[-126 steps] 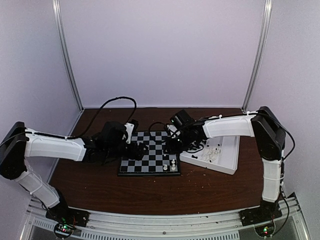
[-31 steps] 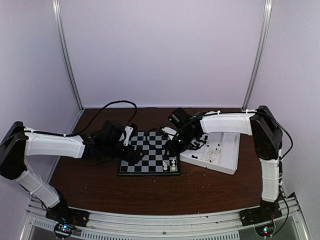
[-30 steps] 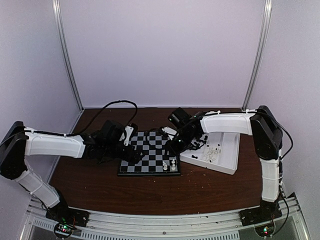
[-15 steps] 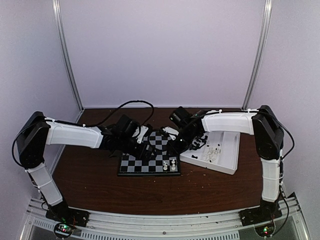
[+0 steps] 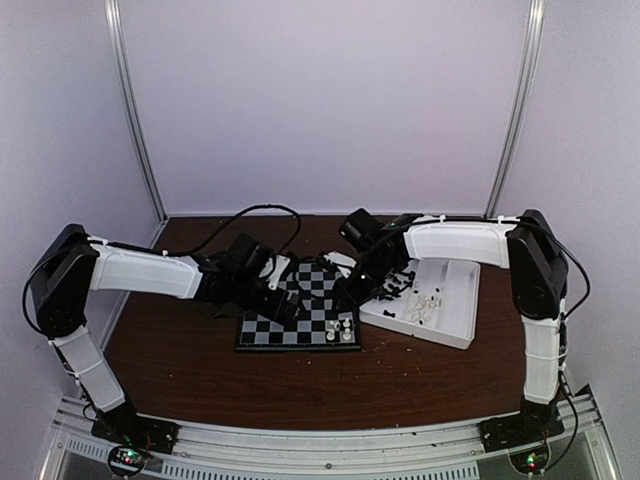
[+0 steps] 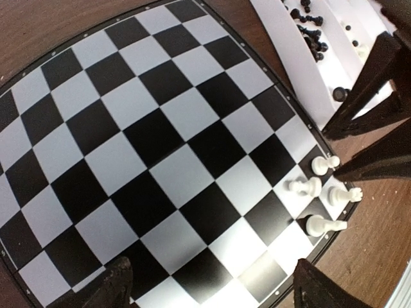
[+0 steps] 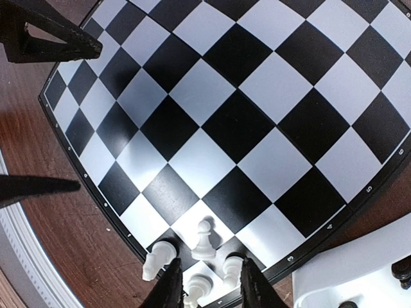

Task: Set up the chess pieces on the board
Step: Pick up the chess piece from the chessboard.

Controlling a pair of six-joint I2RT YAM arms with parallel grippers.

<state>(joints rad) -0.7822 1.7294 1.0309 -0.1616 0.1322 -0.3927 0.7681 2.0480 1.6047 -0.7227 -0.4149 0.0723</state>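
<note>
1. Three standing upright and one lying on its side, four white pieces (image 7: 204, 241) cluster on corner squares directly beneath my right tool (image 7: 210, 287).
2. That tool's fingers are parted wider than any one piece and grip nothing; one white piece shows in the gap below them.
3. My right arm reaches across the white tray (image 5: 458, 280), forearm near level, wrist tipped down at the board's right side.
4. My left tool (image 6: 215, 290) hangs over the board with its fingers spread wide and nothing between them; bare squares lie under it.
5. From my left tool, the white pieces sit ahead and to the right, close by the dark fingers of my right tool.
6. My left arm stretches low across the desk (image 5: 200, 370), wrist bent downward.
7. The board lies flat on the desk; loose black pieces (image 6: 308, 33) lie in the tray, far ahead and right of my left tool.
</note>
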